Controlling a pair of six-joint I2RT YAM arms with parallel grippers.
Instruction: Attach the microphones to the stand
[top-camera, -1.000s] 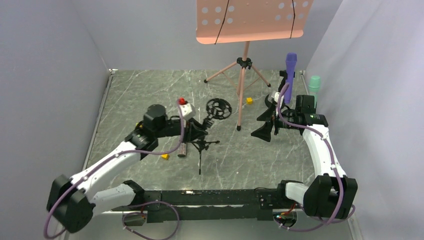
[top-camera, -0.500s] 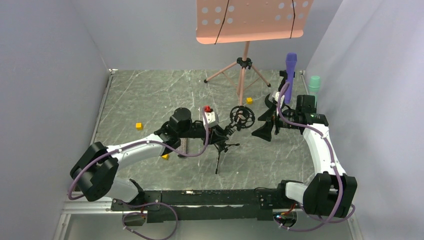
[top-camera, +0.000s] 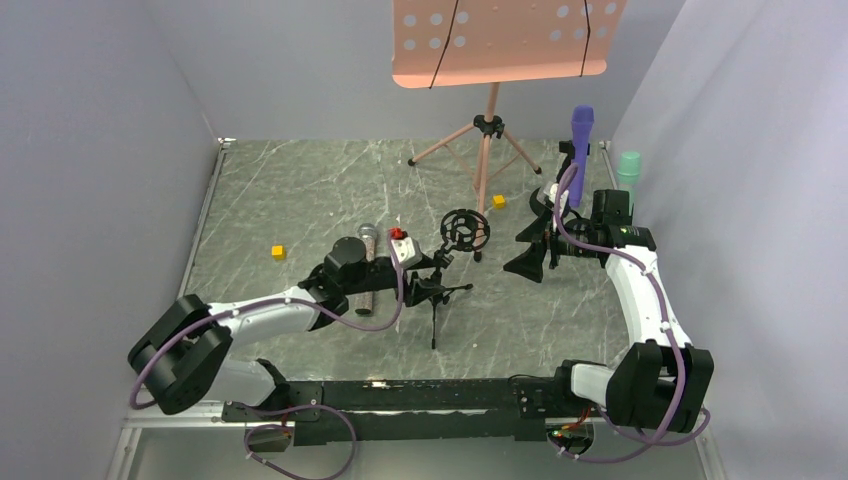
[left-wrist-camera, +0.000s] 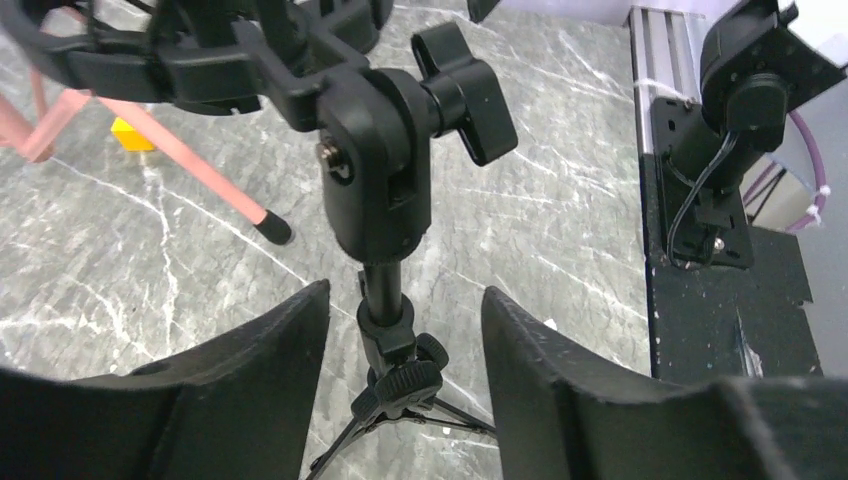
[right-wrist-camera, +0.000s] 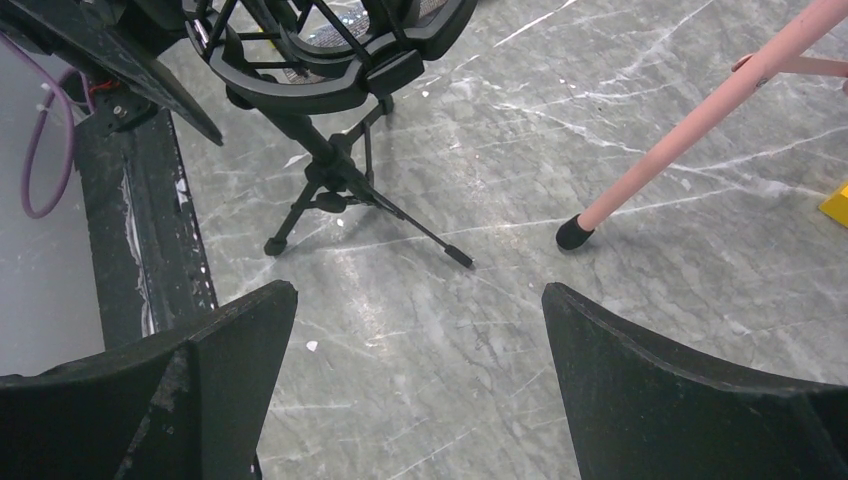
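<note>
A small black tripod microphone stand (top-camera: 436, 290) with a ring-shaped shock mount (top-camera: 465, 228) stands mid-table. My left gripper (top-camera: 424, 276) is open, with a finger on each side of the stand's pole (left-wrist-camera: 388, 300) and a gap on both sides. The pinkish-brown microphone (top-camera: 366, 272) with a silver head lies on the table under my left arm. The purple microphone (top-camera: 581, 140) stands upright at the back right. The mint-green microphone (top-camera: 628, 168) stands upright by the right wall. My right gripper (top-camera: 530, 246) is open and empty, right of the stand (right-wrist-camera: 322, 150).
A pink music stand (top-camera: 487, 130) on a tripod stands at the back centre, and one of its legs (right-wrist-camera: 690, 130) reaches toward the black stand. Small yellow cubes lie at the left (top-camera: 279, 252) and by the pink tripod (top-camera: 498, 201). A black rail (top-camera: 400, 395) runs along the near edge.
The black stand has shifted right along with my left gripper. In the last half second the gripper drew back a little left and the ring mount swung left. The right arm has not moved.
</note>
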